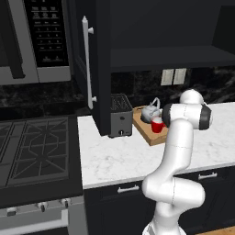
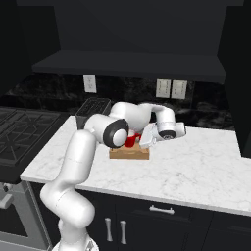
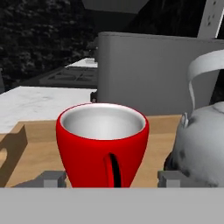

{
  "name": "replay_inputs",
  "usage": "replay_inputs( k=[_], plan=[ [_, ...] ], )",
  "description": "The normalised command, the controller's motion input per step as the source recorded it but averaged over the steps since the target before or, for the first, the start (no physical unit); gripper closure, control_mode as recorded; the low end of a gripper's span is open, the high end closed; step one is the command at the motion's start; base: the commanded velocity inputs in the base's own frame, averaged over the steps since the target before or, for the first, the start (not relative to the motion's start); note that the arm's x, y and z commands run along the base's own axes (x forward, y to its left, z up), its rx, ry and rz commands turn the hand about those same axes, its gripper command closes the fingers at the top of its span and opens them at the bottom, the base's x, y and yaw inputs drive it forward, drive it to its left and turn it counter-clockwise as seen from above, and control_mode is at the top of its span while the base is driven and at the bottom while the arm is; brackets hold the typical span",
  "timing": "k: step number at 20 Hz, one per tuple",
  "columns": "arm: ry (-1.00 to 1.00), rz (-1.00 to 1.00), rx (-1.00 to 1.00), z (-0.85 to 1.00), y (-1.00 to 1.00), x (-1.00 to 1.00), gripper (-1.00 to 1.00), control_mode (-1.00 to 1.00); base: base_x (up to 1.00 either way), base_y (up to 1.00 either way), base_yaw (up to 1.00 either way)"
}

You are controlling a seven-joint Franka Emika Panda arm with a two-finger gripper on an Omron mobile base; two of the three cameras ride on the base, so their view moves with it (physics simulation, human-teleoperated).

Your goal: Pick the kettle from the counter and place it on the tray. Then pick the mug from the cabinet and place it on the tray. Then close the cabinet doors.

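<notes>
The red mug point(image 3: 103, 140) stands upright on the wooden tray point(image 3: 26, 148), handle towards the hand camera. My gripper point(image 3: 111, 178) is open, one fingertip point(image 3: 54, 177) close to the mug's left side and the other standing clear of its right side. The silver-grey kettle point(image 3: 201, 144) sits on the tray just right of the mug. From the left base view the kettle point(image 1: 150, 111) and mug point(image 1: 157, 125) share the tray point(image 1: 153, 137) on the white counter point(image 1: 119, 160), partly behind my arm. The black cabinet door point(image 1: 94, 69) stands open. In the right base view my gripper point(image 2: 142, 142) is low beside the mug point(image 2: 131, 141).
A black-and-silver toaster point(image 1: 120, 114) stands against the tray's far side, under the open door. The stovetop point(image 1: 32, 147) lies to the left and the microwave point(image 1: 36, 41) hangs above it. Bare marble counter point(image 2: 196, 166) stretches right of the tray.
</notes>
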Motion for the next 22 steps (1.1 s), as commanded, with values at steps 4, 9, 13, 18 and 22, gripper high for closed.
replay_inputs(
  k=[4, 9, 13, 18, 22],
  plan=[
    [0.01, 0.00, 0.00, 0.08, 0.00, -0.03, -1.00, -1.00, 0.00, 0.00, 0.00],
    [0.00, -0.01, 0.00, 0.41, -0.05, -0.26, -1.00, -1.00, 0.00, 0.00, 0.00],
    [-0.02, -0.04, 0.00, 0.59, -0.12, -0.48, -1.00, -1.00, 0.00, 0.00, 0.00],
    [-0.05, -0.16, 0.00, 0.43, 0.00, -0.69, -1.00, -1.00, 0.00, 0.00, 0.00],
    [-0.10, -0.26, 0.00, 0.20, 0.02, -0.76, -1.00, -1.00, 0.00, 0.00, 0.00]
  ],
)
